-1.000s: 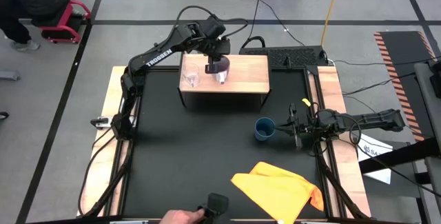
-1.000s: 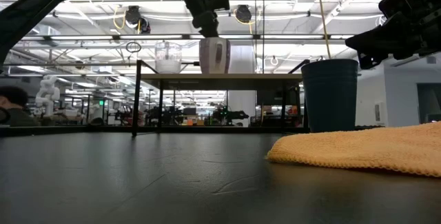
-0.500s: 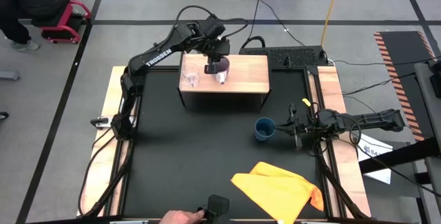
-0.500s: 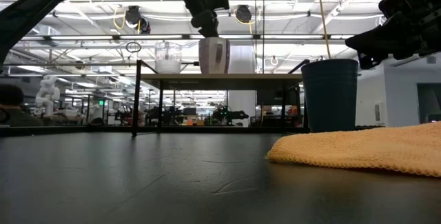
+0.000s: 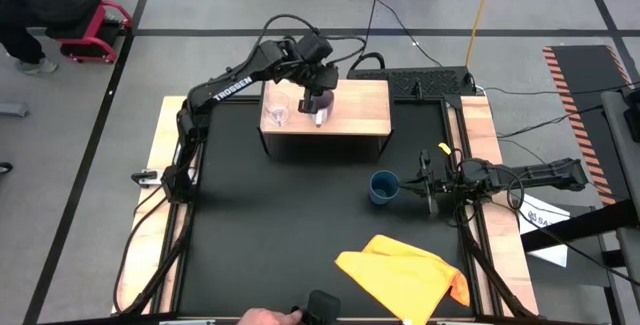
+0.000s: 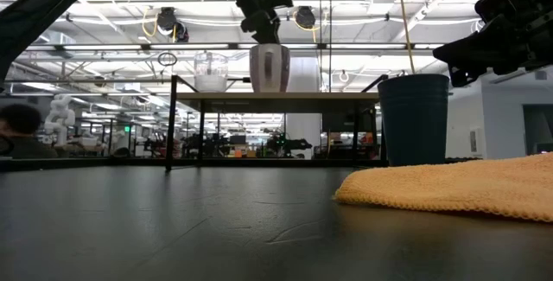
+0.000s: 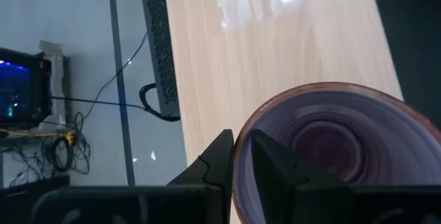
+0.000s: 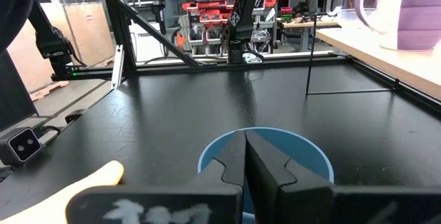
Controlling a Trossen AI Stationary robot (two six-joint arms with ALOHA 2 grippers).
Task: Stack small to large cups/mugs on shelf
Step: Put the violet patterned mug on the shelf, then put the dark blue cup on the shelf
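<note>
Shifted slightly right since a second ago: left tool, clamped on the rim of the purple mug, which stands on the shelf right of the clear glass. Right tool: closed, just right of the blue cup on the tabletop.

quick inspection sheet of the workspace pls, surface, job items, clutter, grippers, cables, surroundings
surface: black table top, pale wooden side rails.
job's things: clear glass and purple mug on the shelf; blue cup on the table, off the shelf.
clutter: yellow cloth near the front edge.
grippers: left gripper pinching the purple mug's rim, one finger inside; right gripper shut, beside the blue cup, holding nothing.
cables: several across the floor behind the shelf, one yellow; cabling along both arms.
surroundings: a person at the high view's top left corner; a hand at the front edge.
</note>
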